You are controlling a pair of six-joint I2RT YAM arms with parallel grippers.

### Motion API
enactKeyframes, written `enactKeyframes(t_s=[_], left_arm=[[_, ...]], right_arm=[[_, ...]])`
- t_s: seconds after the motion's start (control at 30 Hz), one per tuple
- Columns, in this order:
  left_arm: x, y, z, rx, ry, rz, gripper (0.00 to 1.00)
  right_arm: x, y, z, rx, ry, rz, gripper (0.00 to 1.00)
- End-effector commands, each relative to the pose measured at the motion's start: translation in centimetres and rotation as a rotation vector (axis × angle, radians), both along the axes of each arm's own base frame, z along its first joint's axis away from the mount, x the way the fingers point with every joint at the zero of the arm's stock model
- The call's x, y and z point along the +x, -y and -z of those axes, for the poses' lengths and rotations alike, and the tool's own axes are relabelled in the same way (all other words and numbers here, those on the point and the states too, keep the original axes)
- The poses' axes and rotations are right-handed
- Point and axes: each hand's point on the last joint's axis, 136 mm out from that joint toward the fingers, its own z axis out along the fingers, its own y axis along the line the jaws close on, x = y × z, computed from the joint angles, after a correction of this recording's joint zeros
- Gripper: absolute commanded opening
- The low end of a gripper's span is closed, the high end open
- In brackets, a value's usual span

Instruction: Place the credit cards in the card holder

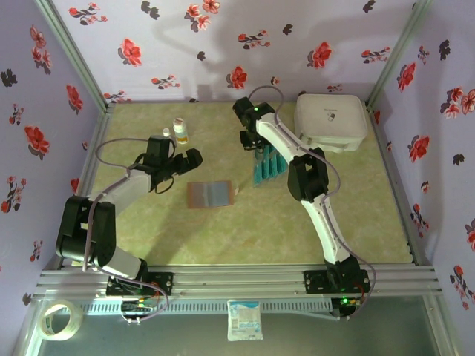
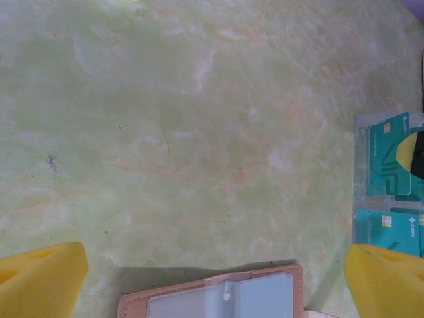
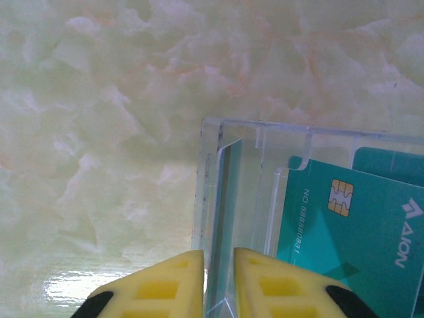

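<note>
Card [image 3: 228,199] edge-on between right gripper [image 3: 218,286] fingers, nearly closed; contact unclear.

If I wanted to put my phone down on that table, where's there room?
The widest bare patch is the near table, between the card holder and the near edge. There is also room right of the right arm, on the white case's near side. It is crowded mid-table, from the bottles across to the credit cards.
</note>
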Motion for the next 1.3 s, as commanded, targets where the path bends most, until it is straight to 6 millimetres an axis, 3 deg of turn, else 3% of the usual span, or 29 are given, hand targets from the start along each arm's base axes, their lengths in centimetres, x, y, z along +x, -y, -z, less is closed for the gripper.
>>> enactKeyframes(t_s=[0.0, 0.2, 0.3, 0.53, 0.73, 0.87, 1.07, 1.27], left_arm=[[-0.1, -0.1, 0.8, -0.016, -0.019, -0.009, 1.00], [-0.1, 0.0, 0.8, -0.017, -0.021, -0.004, 1.00], [-0.2, 0.0, 0.9, -0.015, -0.027, 0.001, 1.00], [-0.5, 0.1, 1.3, 0.000, -0.063, 0.022, 1.00], [-1.6, -0.2, 2.2, 0.046, -0.113, 0.045, 1.00], [-2.6, -1.0, 2.6, 0.090, -0.129, 0.048, 1.00], [-5.0, -2.6, 3.2, 0.165, -0.157, 0.048, 1.00], [-6.8, -3.4, 4.1, 0.209, -0.196, 0.056, 1.00]], right_arm=[[0.1, 0.5, 0.0, -0.024, 0.000, 0.007, 0.14], [0.0, 0.4, -0.7, -0.014, -0.002, 0.000, 0.00], [-0.1, 0.2, -1.9, 0.008, 0.010, -0.003, 0.00], [-0.7, -1.3, -8.2, 0.141, 0.094, -0.014, 0.00], [-3.2, -4.1, -12.7, 0.323, 0.164, -0.054, 0.00], [-5.7, -7.1, -12.9, 0.475, 0.148, -0.073, 0.00], [-9.8, -11.7, -10.8, 0.655, 0.116, -0.105, 0.00], [-12.4, -12.5, -9.1, 0.826, 0.130, -0.076, 0.00]])
